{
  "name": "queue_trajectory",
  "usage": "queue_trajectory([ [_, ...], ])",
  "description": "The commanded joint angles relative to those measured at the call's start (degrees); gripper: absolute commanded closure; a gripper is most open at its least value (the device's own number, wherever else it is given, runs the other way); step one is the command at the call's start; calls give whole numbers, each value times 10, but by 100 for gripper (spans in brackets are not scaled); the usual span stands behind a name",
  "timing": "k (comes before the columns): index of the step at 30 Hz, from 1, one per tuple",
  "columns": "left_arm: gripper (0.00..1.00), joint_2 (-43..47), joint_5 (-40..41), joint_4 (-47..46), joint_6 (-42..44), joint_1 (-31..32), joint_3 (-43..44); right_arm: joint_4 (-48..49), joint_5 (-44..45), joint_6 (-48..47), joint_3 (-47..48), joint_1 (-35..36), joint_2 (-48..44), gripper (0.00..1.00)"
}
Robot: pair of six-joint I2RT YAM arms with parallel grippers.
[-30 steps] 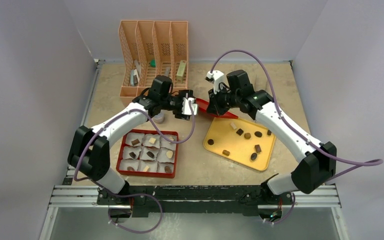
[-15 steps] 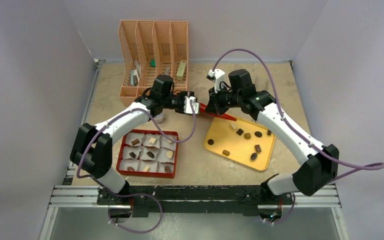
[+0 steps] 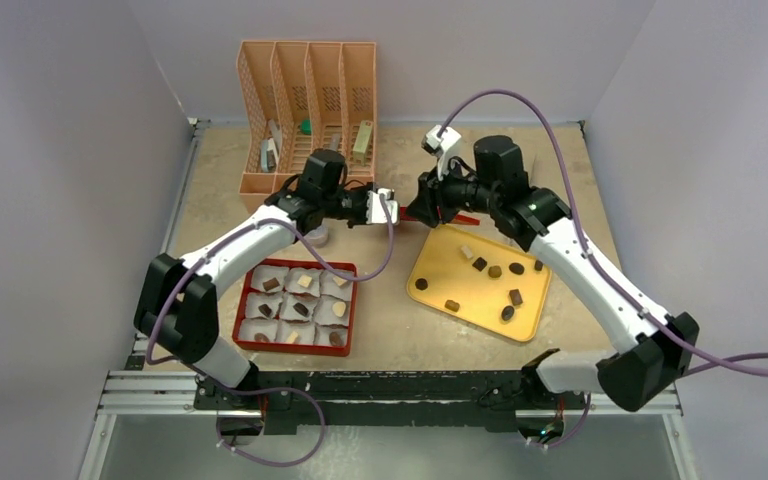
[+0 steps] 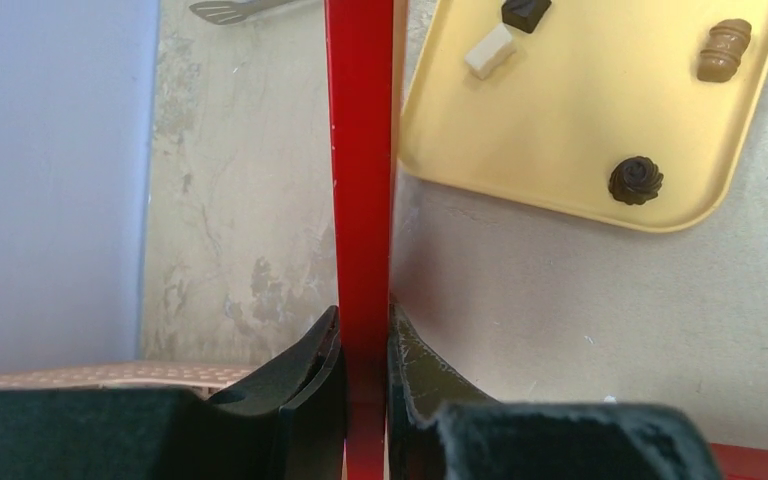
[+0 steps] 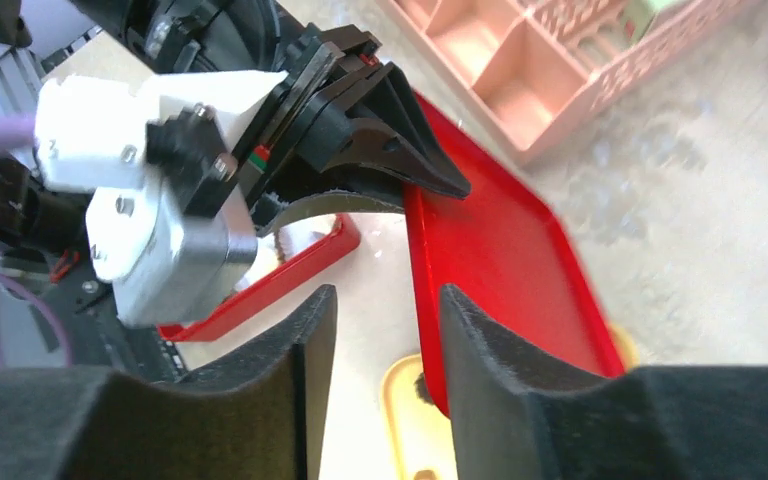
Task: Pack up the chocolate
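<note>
A flat red lid (image 4: 362, 150) hangs edge-on above the table, and my left gripper (image 4: 363, 318) is shut on its near edge. In the right wrist view the left fingers (image 5: 400, 160) pinch the lid (image 5: 500, 260) at its corner. My right gripper (image 5: 385, 300) is open just short of the lid's other edge, gripping nothing. In the top view both grippers meet at mid-table, left (image 3: 392, 208) and right (image 3: 422, 210). Chocolate pieces (image 3: 479, 264) lie scattered on the yellow tray (image 3: 460, 285). Others sit in white paper cups in the red box (image 3: 351, 310).
A peach slotted organiser (image 3: 308, 100) holding small items stands at the back left. A metal utensil (image 4: 230, 10) lies on the table beyond the lid. A small grey cup (image 3: 317, 236) sits under the left forearm. Grey walls close in on three sides.
My left gripper shut on the red lid. My right gripper then opened, let the lid go and moved up.
</note>
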State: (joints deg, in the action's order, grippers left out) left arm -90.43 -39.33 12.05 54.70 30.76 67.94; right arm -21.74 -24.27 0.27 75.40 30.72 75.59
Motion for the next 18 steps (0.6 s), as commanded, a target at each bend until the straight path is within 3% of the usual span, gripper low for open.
queue_trajectory([
  [1,87,60,-5,-6,-39,-4,18,76,-14,-77,-22,3,-63,54],
  [9,91,119,-7,-3,-50,-17,-11,88,-39,-259,-72,3,-157,37],
  [18,92,181,-37,-2,-71,-21,-21,78,-49,-322,-118,3,-191,35],
])
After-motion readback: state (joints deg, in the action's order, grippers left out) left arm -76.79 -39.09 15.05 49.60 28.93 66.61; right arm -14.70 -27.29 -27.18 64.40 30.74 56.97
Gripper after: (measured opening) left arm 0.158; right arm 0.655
